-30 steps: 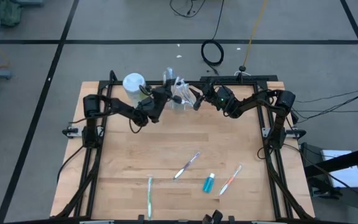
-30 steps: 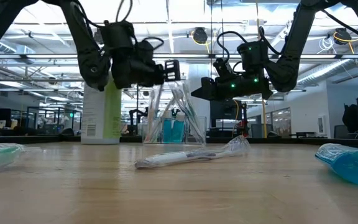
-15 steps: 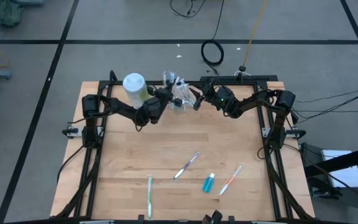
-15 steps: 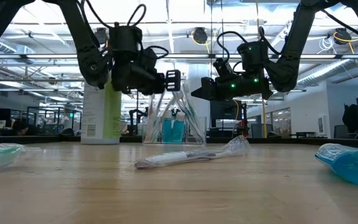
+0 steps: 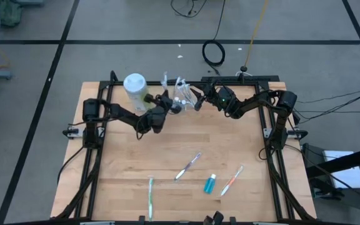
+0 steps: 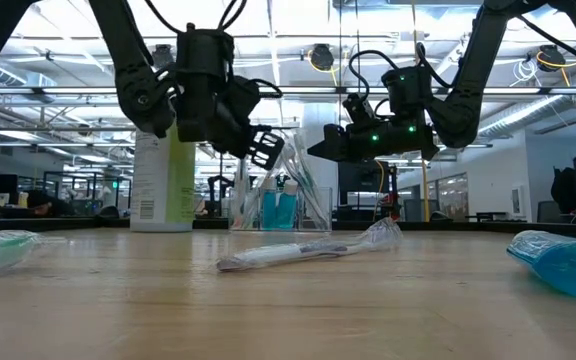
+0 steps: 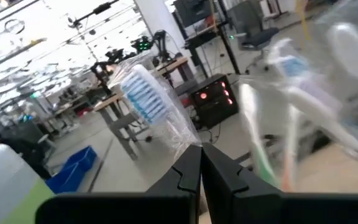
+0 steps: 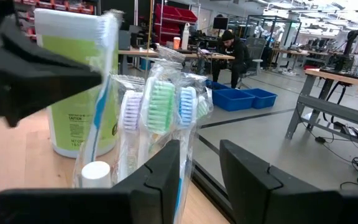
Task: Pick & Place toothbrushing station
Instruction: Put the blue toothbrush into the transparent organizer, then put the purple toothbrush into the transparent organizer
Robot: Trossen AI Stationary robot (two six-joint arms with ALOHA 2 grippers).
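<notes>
Grey floor (image 5: 36, 25), black tape lines; blue bins (image 8: 244, 98); bright ceiling lights (image 6: 268, 20).

- The left gripper (image 5: 167, 102) has swung round over the last second: in the low view its fingers (image 6: 265, 146) pointed level toward the clear cup (image 6: 280, 190), and they now tilt downward
- Seen from above, the left arm's wrist has slid a little toward the table's middle, away from the white-lidded green canister (image 5: 135, 86)
- Its shut fingers grip a wrapped toothbrush (image 7: 149, 102), whose wrapper top (image 5: 165, 78) now stands clearer of the bundle in the cup than before
</notes>
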